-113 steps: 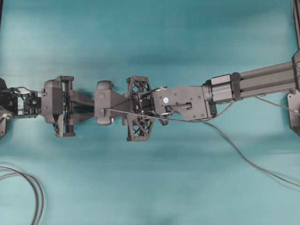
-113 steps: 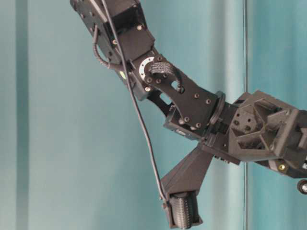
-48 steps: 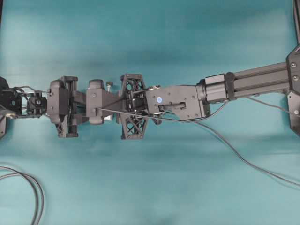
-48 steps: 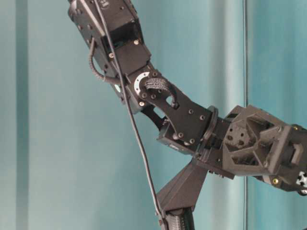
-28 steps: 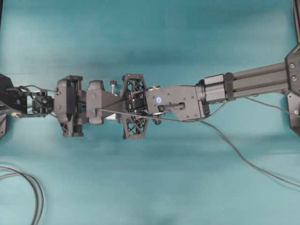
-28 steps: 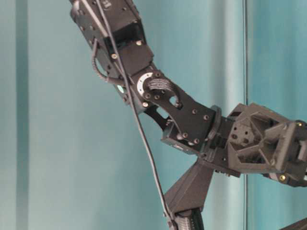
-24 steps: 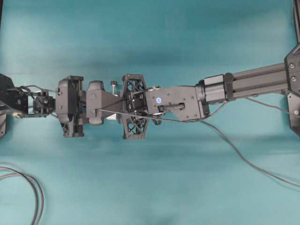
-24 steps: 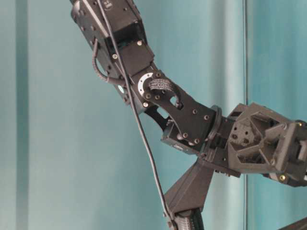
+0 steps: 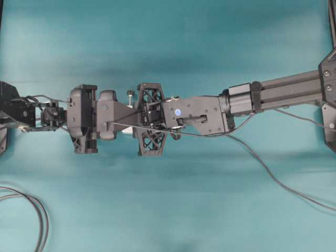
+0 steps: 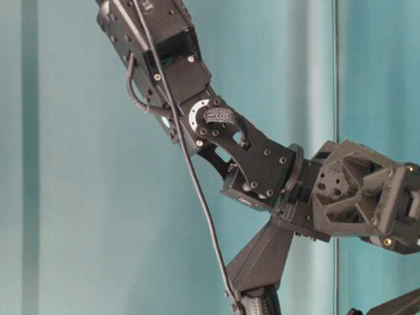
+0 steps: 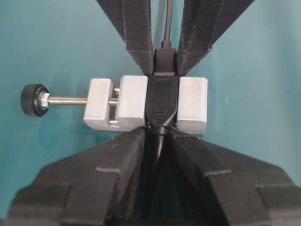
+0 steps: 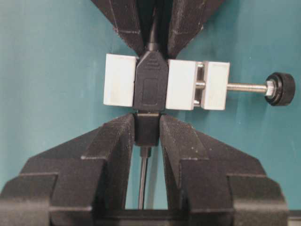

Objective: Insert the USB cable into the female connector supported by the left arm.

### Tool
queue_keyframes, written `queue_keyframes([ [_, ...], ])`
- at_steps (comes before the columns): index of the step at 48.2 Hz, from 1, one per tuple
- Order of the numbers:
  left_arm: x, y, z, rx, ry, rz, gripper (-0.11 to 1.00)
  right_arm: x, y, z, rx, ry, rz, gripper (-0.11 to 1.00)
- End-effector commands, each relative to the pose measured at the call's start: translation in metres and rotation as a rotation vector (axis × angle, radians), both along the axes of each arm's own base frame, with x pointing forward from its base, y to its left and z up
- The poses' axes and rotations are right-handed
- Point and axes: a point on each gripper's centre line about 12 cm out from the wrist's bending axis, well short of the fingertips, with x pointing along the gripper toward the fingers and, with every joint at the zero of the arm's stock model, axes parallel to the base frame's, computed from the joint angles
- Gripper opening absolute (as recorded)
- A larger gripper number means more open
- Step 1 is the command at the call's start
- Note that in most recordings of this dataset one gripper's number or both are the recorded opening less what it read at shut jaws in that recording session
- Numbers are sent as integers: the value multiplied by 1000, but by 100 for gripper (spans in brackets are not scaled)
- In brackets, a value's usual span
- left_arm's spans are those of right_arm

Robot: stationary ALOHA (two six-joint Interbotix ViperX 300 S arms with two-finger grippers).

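The plug (image 12: 146,128), pinched by the right gripper (image 12: 146,136), looked seated in the connector (image 11: 162,102) the left gripper (image 11: 157,136) clamped; only release remained.

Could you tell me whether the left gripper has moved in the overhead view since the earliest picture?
Yes. The left gripper has shifted rightward across the table, toward the right gripper.

We read this as a robotics lab bench. A plain teal tabletop (image 9: 157,210) fills the overhead view, and a matching teal backdrop (image 10: 79,197) closes off the table-level view. Two black jointed robot arms (image 9: 273,92) meet at its middle, with loose looped black cables (image 9: 37,210) lying at the edge. Nothing domestic shows, though the room beyond is probably hidden.
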Motion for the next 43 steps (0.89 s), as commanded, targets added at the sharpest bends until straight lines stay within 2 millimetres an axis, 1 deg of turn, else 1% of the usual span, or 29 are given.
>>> queue_keyframes([
  [1, 15, -5, 10, -14, -33, -12, 37, 7, 0, 31, 1, -80, 1, 22],
  [7, -2, -6, 10, -19, 1, -9, 44, -4, 2, 25, 2, -53, 3, 22],
  [13, -15, -5, 18, -30, -8, 2, 59, -18, 4, 26, 3, -44, 10, 22],
  [17, -23, -5, 21, -42, -8, 11, 67, -25, 4, 29, 4, -46, 12, 21],
  [25, -39, -5, 27, -51, 13, 16, 67, -38, 4, 35, 5, -44, 11, 21],
  [27, -42, -5, 29, -51, 19, 16, 67, -41, 3, 38, 5, -47, 11, 26],
  [30, -46, -6, 32, -52, 27, 14, 67, -43, 3, 41, 8, -52, 7, 42],
  [33, -50, -6, 35, -52, 35, 14, 67, -44, 3, 47, 14, -63, -4, 61],
  [35, -53, -6, 37, -53, 41, 14, 67, -45, 3, 50, 17, -68, -10, 70],
  [37, -55, -6, 41, -54, 42, 17, 67, -46, 3, 54, 21, -75, -16, 73],
  [43, -66, -5, 52, -56, 45, 21, 67, -51, 3, 71, 27, -110, -24, 69],
])
